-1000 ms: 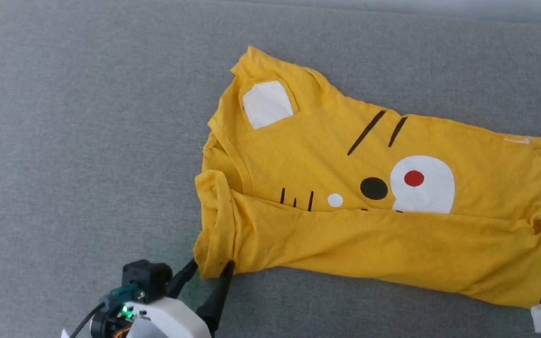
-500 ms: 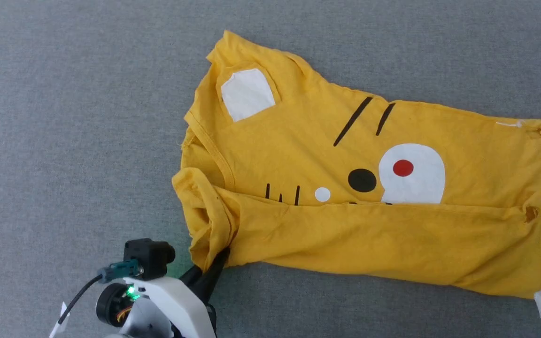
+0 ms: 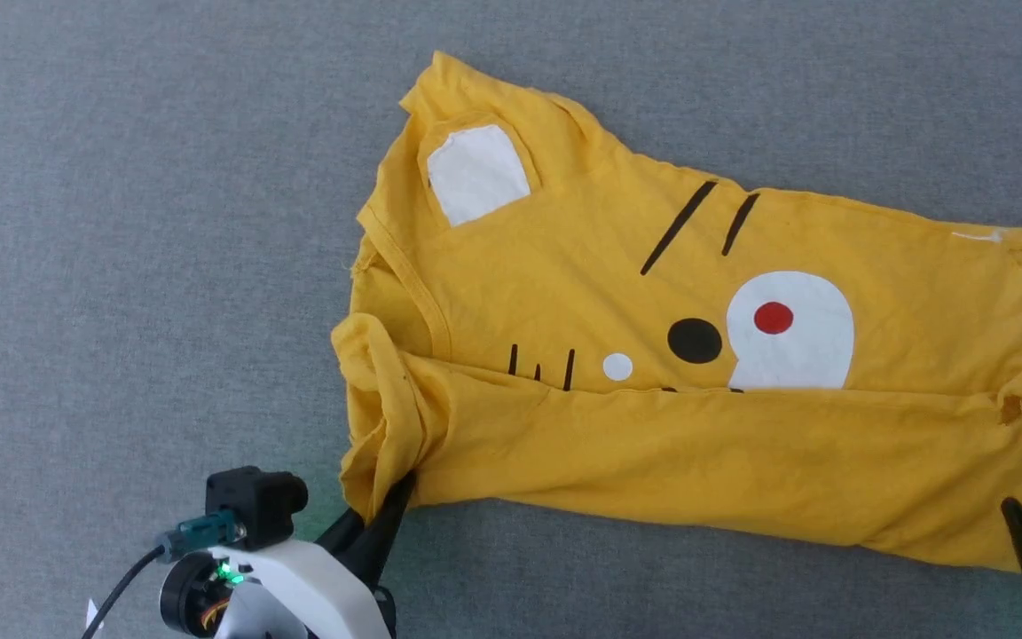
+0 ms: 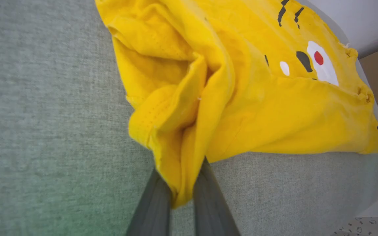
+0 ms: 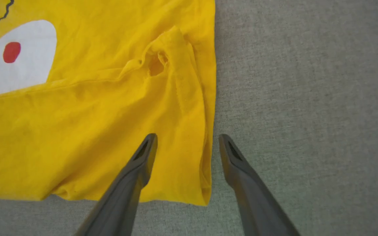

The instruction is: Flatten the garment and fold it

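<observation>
Everywhere around garment (image 3: 901, 293): grey fabric surface (image 3: 121, 222).

I record a grey, felt-textured desk (image 3: 121, 222). One item lies directly on it: a yellow tiger-face T-shirt (image 3: 697, 444), spread lengthwise, near edge folded over the lower print, collar end bunched toward the robot's left.

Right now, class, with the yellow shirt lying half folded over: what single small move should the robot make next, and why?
Probably close the right tool on the garment's side edge. The left tool is shut on the opposite corner, while the right one stands open astride that edge, one finger over cloth, one over the grey surface.
</observation>
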Tool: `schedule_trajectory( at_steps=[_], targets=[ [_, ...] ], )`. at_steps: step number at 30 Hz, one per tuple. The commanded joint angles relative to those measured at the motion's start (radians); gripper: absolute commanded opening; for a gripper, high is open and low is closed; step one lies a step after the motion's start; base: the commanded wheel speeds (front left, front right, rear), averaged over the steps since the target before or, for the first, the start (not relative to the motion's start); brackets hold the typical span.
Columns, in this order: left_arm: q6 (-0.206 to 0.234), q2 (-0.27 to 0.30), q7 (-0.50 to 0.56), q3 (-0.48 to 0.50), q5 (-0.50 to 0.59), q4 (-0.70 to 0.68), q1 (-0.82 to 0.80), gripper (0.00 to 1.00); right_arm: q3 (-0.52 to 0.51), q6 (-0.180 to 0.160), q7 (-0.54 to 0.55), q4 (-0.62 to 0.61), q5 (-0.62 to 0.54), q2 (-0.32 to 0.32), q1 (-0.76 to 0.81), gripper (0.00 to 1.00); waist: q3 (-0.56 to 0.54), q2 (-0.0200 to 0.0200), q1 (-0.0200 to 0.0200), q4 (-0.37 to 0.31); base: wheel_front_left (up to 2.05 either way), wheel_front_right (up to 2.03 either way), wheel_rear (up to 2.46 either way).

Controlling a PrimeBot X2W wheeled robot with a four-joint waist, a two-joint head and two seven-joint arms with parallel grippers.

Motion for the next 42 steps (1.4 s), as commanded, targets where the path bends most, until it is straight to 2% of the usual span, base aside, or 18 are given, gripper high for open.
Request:
schedule_trajectory(
  at_steps=[1,9,10,11,12,15,19,27,36,42],
  targets=[
    [0.002,-0.002,-0.004,-0.005,0.011,-0.002,-0.008,0.0,-0.004,-0.001,0.017,0.019,-0.007,0.012,-0.002,1.0,0.004,0.0,-0.0001,0.004,0.0,0.0,0.0],
    [0.003,-0.003,-0.008,-0.008,0.017,0.004,-0.024,0.0,-0.003,-0.001,0.069,0.081,-0.036,0.036,-0.001,1.0,0.008,0.0,-0.0001,0.004,0.0,0.0,0.0],
    [0.004,-0.005,-0.012,-0.007,0.016,0.004,-0.025,0.0,-0.003,-0.001,0.069,0.089,-0.036,0.038,-0.004,0.89,0.008,0.0,-0.0001,0.004,0.0,0.0,0.0],
    [0.005,-0.008,-0.017,-0.004,0.014,0.005,-0.026,0.0,-0.002,-0.001,0.067,0.095,-0.037,0.038,-0.006,0.19,0.008,0.0,-0.0001,0.005,0.0,0.0,0.0],
    [0.006,-0.01,-0.021,-0.002,0.013,0.006,-0.027,0.0,0.003,-0.001,0.068,0.1,-0.039,0.039,-0.008,0.0,0.007,0.0,-0.0001,0.004,0.0,0.0,0.0],
    [0.006,-0.017,-0.036,0.009,0.0,0.007,-0.023,0.0,0.022,-0.001,0.066,0.096,-0.023,0.039,-0.02,0.0,0.002,0.0,-0.0001,0.001,0.0,0.0,0.0],
    [0.001,-0.02,-0.057,0.032,-0.028,-0.005,-0.011,0.0,0.037,-0.001,0.062,0.062,-0.006,0.007,-0.035,0.0,-0.016,0.0,-0.0001,-0.005,0.0,0.0,0.0],
    [0.014,0.011,-0.066,0.095,-0.071,-0.082,0.05,0.0,0.014,-0.001,0.148,-0.047,0.021,-0.055,-0.027,0.0,-0.076,0.0,-0.0001,0.002,0.0,0.0,0.0],
    [0.069,0.038,-0.011,0.127,-0.135,-0.16,0.222,0.0,-0.046,-0.001,0.277,-0.115,0.045,-0.003,0.059,0.0,-0.123,0.0,-0.0001,0.027,0.0,0.0,0.0],
    [0.079,0.016,-0.003,0.121,-0.188,-0.165,0.309,0.0,-0.092,-0.001,0.355,-0.131,0.038,0.032,0.119,0.0,-0.126,0.0,-0.0001,0.041,0.0,0.0,0.0]
  ],
)
